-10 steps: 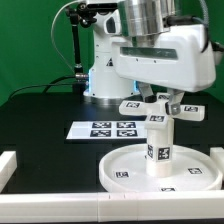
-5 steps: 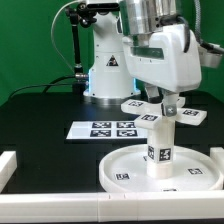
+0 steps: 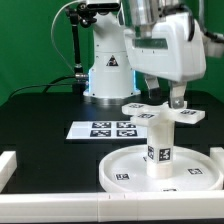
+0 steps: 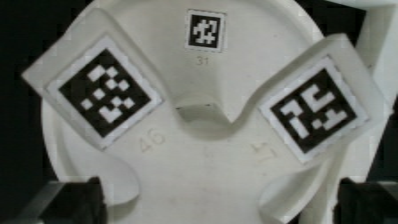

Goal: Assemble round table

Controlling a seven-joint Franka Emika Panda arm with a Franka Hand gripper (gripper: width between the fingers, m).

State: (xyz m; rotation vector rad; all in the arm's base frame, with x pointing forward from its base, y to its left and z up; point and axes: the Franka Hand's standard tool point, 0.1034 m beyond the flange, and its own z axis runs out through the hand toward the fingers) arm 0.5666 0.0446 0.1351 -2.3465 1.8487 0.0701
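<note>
The large round disc (image 3: pixel 125 166) lies flat on the black table at the exterior view's lower right. The short thick leg (image 3: pixel 159 140) stands upright on its middle. The cross-shaped foot piece (image 3: pixel 140 108) sits on top of the leg, its marker tags facing up. My gripper (image 3: pixel 166 97) hangs just above the foot piece, open and empty. In the wrist view the foot piece (image 4: pixel 196 110) fills the picture, and my gripper (image 4: pixel 217 200) has its dark fingers (image 4: pixel 71 200) standing wide apart on either side of the middle of the cross.
The marker board (image 3: pixel 110 128) lies on the table behind the disc. White border bars run along the exterior view's left (image 3: pixel 8 165) and front (image 3: pixel 60 206) edges. The arm's base (image 3: pixel 105 70) stands at the back.
My gripper has turned about its axis and risen a little off the foot piece. The foot piece has turned a little, while the leg and disc have stayed in place.
</note>
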